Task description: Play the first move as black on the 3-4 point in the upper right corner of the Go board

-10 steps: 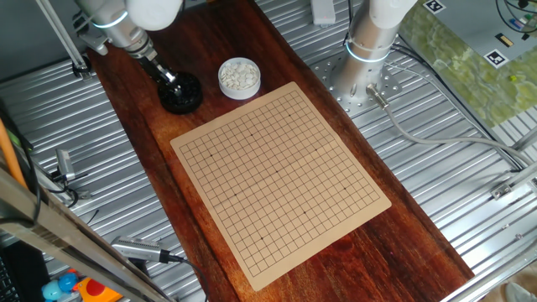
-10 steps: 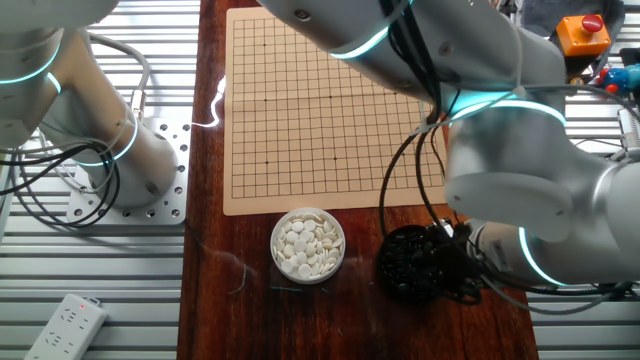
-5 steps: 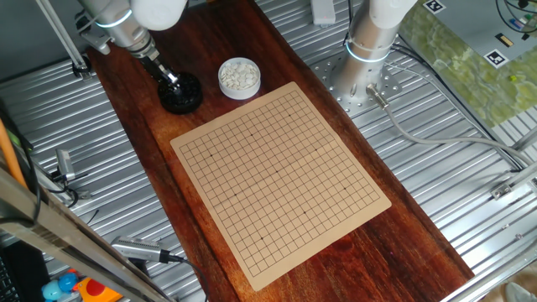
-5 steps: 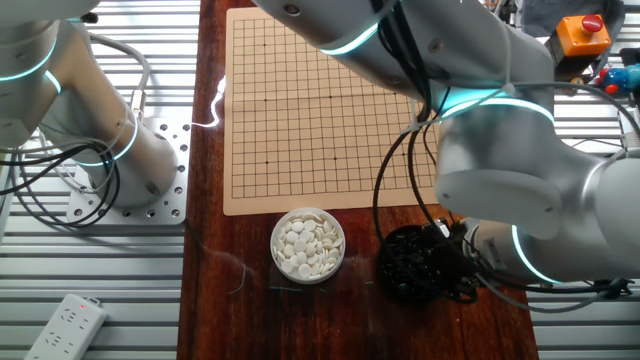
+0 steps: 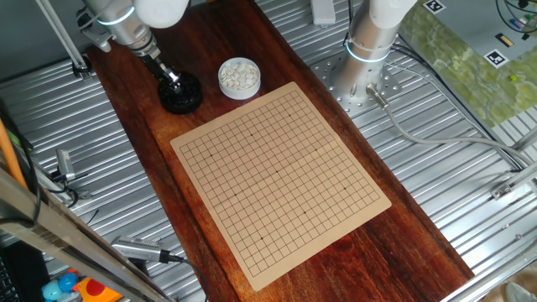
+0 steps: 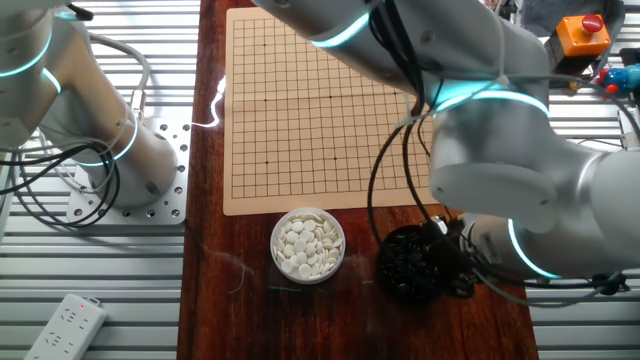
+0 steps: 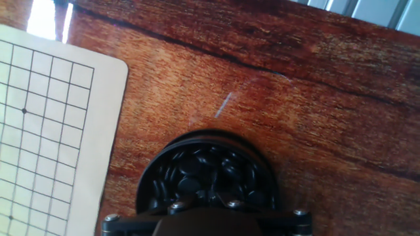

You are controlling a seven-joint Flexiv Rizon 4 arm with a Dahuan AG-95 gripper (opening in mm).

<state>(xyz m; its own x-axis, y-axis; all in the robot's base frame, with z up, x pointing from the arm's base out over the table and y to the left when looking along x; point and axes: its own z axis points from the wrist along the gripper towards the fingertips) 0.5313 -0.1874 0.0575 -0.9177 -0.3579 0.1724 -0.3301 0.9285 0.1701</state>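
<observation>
While the slim black two-finger gripper [image 5: 172, 80] dips into the round black bowl of glossy black stones [image 7: 207, 174], its fingertips are hidden in every view, so I cannot tell whether the jaws are spread, pressed together, or pinching a stone. From the hand view, only the base of the fingers shows at the bottom edge, directly over the heap.

To do this step well, I judge the jaws should close on a single stone near the top of the pile, then lift straight up so neighbours are not dragged over the rim.

The black bowl [image 6: 415, 265] is filled with small dark stones and sits on the dark reddish wooden tabletop [image 5: 252, 33], near one corner of the board. Just beside it stands a round white bowl [image 6: 308, 245] heaped with small white stones [image 5: 238, 75].

The pale tan square Go board with a black grid [image 5: 281, 172] lies flat near both bowls and carries no stones.
</observation>
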